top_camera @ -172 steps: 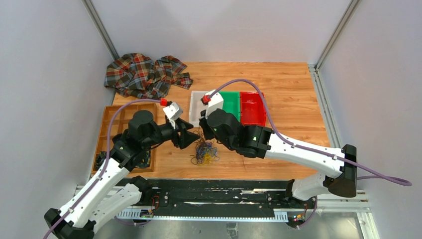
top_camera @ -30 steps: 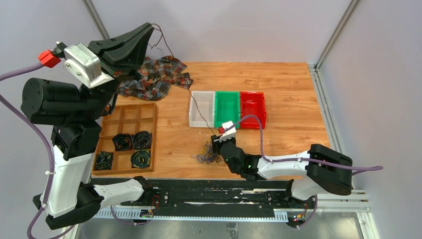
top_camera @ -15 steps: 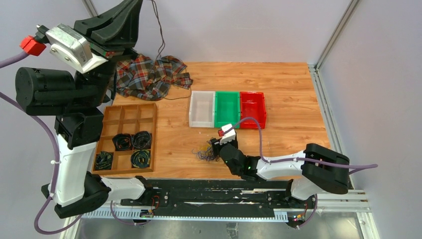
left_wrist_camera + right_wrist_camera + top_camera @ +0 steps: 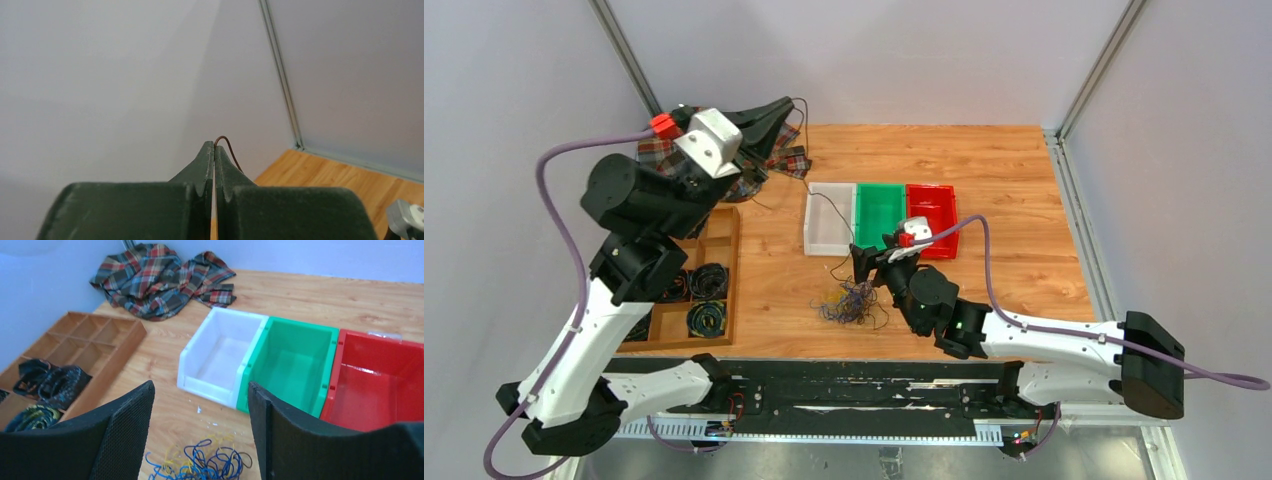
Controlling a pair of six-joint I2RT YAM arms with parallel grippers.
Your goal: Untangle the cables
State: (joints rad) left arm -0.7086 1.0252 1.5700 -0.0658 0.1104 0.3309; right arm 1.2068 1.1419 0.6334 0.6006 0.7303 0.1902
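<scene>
Wooden tabletop (image 4: pixel 1004 180), grey walls. Left fingers (image 4: pixel 214 152) high over plaid cloth (image 4: pixel 160 280), pinched shut on thin brown cable (image 4: pixel 223 137). Cable runs down past white bin (image 4: pixel 207 385) to tangle (image 4: pixel 852 300) at front centre of tabletop. Right fingers (image 4: pixel 871 262) spread, empty, well above tabletop near tangle.
</scene>
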